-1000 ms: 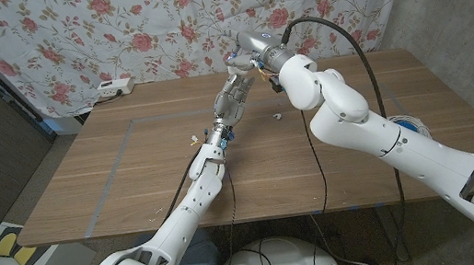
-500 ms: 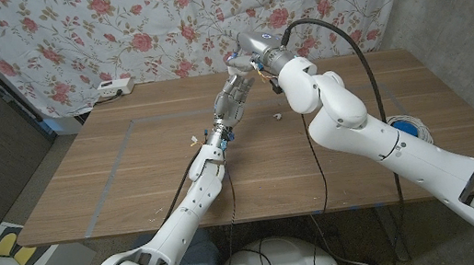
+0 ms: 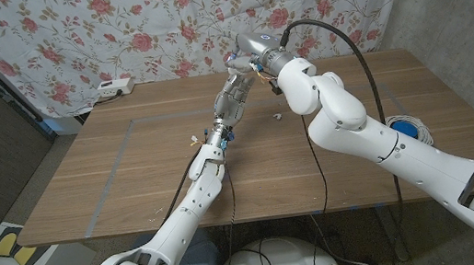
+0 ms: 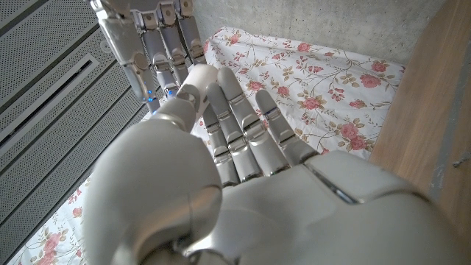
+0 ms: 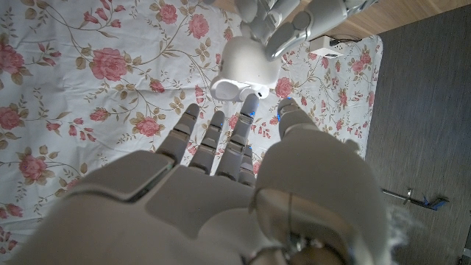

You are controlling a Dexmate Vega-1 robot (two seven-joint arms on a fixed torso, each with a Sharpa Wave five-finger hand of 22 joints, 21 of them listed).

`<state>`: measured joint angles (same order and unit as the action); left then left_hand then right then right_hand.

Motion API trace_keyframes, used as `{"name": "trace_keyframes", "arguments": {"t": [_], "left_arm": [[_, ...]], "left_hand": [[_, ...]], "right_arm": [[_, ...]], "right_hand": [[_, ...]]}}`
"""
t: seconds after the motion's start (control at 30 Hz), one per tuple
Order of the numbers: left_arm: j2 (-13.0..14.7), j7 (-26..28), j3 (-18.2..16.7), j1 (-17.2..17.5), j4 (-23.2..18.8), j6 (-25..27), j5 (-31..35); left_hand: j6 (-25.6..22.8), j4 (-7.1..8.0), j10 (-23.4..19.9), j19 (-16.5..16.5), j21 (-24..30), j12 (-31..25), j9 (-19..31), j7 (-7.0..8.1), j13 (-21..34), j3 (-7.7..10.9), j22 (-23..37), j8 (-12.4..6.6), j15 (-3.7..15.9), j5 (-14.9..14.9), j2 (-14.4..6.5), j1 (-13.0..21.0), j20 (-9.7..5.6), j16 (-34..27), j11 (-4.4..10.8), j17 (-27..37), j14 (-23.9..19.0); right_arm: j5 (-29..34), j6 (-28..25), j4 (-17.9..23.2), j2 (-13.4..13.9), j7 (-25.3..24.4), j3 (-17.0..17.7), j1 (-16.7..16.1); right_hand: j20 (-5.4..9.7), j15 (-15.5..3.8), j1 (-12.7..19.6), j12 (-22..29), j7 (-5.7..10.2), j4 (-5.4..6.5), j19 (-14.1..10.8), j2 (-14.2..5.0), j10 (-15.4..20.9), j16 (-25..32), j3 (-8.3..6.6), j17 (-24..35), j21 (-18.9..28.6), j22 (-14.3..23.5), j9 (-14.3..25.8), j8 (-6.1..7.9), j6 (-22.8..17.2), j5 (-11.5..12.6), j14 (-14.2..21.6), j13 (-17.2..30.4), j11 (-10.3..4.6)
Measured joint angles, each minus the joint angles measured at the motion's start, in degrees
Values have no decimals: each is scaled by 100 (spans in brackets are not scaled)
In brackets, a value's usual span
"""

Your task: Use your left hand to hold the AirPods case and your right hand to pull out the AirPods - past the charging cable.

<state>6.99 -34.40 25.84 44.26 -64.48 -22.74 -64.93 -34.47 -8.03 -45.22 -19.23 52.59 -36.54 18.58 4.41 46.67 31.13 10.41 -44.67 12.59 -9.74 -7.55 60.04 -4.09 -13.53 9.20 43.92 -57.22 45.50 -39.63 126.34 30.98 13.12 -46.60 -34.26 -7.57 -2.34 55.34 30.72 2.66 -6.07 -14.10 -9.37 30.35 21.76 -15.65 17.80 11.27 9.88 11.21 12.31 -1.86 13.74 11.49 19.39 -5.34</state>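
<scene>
1. The left hand [image 3: 232, 96] is reaching up over the far part of the wooden table [image 3: 131, 175], close to the flowery curtain [image 3: 157, 23].
2. In the right wrist view, the left hand [image 5: 287, 22] is holding the white AirPods case [image 5: 246, 70] with its fingers wrapped around it.
3. The case is sitting open, and two white AirPods [image 5: 237, 90] are peeking out of it.
4. The case is up in the air above the table, in front of the curtain.
5. The right hand [image 3: 245, 60] is staying just beside the left hand, on the curtain side of it.
6. In the right wrist view, the right hand [image 5: 221, 169] is holding nothing, and its fingers [image 5: 213, 136] are spread and pointing at the case.
7. The fingertips are close to the case but are not touching it.
8. In the left wrist view, the left hand [image 4: 243, 162] is curling its fingers, and the right hand's fingers [image 4: 151, 37] are showing just past them.
9. A small white bit [image 3: 277, 116] is lying on the table near the right arm.
10. A white power strip [image 3: 113, 88] is sitting at the far edge of the table, by the curtain.
11. A black cable [image 3: 334, 30] is looping over the right arm.
</scene>
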Motion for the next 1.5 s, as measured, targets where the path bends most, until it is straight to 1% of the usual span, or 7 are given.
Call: {"name": "trace_keyframes", "arguments": {"t": [0.5, 0.7, 0.8, 0.9, 1.13, 1.47, 1.5], "left_arm": [[20, -3, 12, 12, -45, 23, 1], [18, -23, 13, -2, -25, 26, -6], [16, -32, 12, -5, -17, 27, -7], [11, -40, 13, -13, 5, 28, -7], [0, -58, 13, -29, 39, 29, -12], [-9, -87, 11, -46, 68, 40, -24], [-9, -88, 11, -46, 68, 41, -24]], "left_hand": [[0, 0, 0, 0, 40, 0, 0, 0, 2, 0, 0, 0, 0, 6, 8, 8, 0, 0, 0, 0, 0], [0, 0, 0, 0, 40, 0, 0, 0, 2, 0, -30, 0, 0, 11, 8, 9, 0, 0, 0, 0, 0], [0, 0, 0, 0, 60, 0, 0, 0, 2, 0, -29, 0, 0, 12, 9, 9, 0, 0, 0, 0, 0], [0, 0, 0, 0, 66, 0, 0, 0, 11, 0, -29, 0, 0, 18, 16, 17, 0, 0, 0, -1, 0], [0, 0, 0, 0, 66, 0, 0, 0, 8, 0, -29, 0, 0, -2, 15, 17, 0, 0, 0, -1, 0], [0, -2, 0, 10, 66, 0, 0, 0, 13, 2, -29, 0, 0, -2, 6, 21, 10, 0, 0, -1, 0], [0, -5, 0, 10, 66, 0, 0, 0, 10, 4, -29, 0, 0, -1, 5, 21, 10, 0, 0, -1, 0]], "right_arm": [[132, 38, -24, -38, 90, 6, -13], [209, 31, -35, -48, 183, -7, -4], [221, 27, -42, -54, 201, -15, 7], [271, 7, -49, -59, 277, -23, 20], [364, -20, -76, -83, 346, -42, 35], [470, -40, -115, -122, 394, -53, 40], [475, -40, -118, -126, 396, -53, 40]], "right_hand": [[0, 2, 0, -67, 0, 0, 0, 0, -20, 0, 0, 1, 0, 0, 0, 0, 0, 26, -2, -51, -21], [0, 0, 0, -88, 33, -3, 1, 0, -51, -46, -2, -22, 0, 0, 0, 0, 33, 25, -103, -58, 10], [0, 0, 0, -88, 33, -34, 0, 0, -45, -46, -33, -26, 0, 0, 0, 0, 33, 47, -103, -47, 4], [0, 0, 2, -87, 56, -62, 0, -1, 17, -46, -62, -26, 0, 0, 0, -27, 56, 68, -103, -36, -55], [33, 31, 139, 33, 85, -143, 34, -138, 188, -46, -175, -45, 0, 0, 1, -27, 43, 129, -134, 63, -126], [64, 6, 328, 219, 115, -230, 1, -142, 174, -46, -294, -10, 0, 0, 1, -27, 13, 174, -67, 299, -155], [64, -1, 358, 249, 115, -231, 1, -112, 164, -46, -294, -10, 0, 0, 1, -60, 13, 173, -60, 330, -146]]}}
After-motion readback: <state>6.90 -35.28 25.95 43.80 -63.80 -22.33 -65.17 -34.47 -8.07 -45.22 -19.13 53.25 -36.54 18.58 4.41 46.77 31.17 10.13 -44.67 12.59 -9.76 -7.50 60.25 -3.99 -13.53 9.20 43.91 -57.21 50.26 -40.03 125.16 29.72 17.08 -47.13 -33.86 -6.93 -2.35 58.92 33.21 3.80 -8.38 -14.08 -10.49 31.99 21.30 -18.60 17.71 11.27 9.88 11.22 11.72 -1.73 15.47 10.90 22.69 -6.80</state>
